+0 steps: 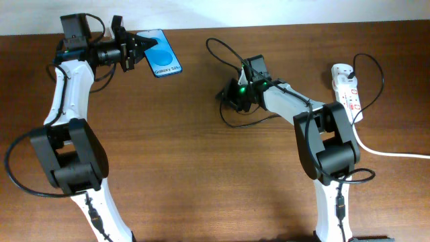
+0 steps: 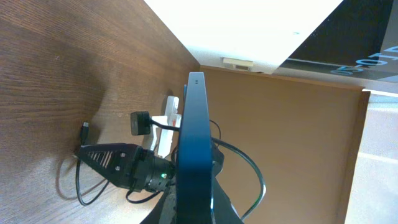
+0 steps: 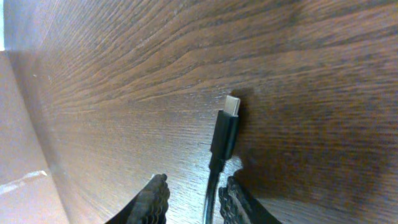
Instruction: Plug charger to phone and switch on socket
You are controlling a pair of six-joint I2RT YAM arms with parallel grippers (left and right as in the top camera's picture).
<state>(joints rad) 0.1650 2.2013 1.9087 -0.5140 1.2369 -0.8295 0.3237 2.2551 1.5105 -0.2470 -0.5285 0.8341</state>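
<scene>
- The socket (image 1: 348,87) lay far right, well apart from both grippers; in the left wrist view the phone hid part of the right gripper.
- The phone (image 1: 161,62), screen up at far left, was pinched by the left gripper (image 1: 143,52); that wrist's camera saw it edge-on.
- The charger (image 3: 225,130) plug tip lay just ahead of the right gripper (image 3: 196,185), cable passing between its parted fingers; overhead, the tip was too small to find.

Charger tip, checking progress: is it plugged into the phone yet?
Unplugged: the tip has its metal end bare; the phone is far off.
</scene>
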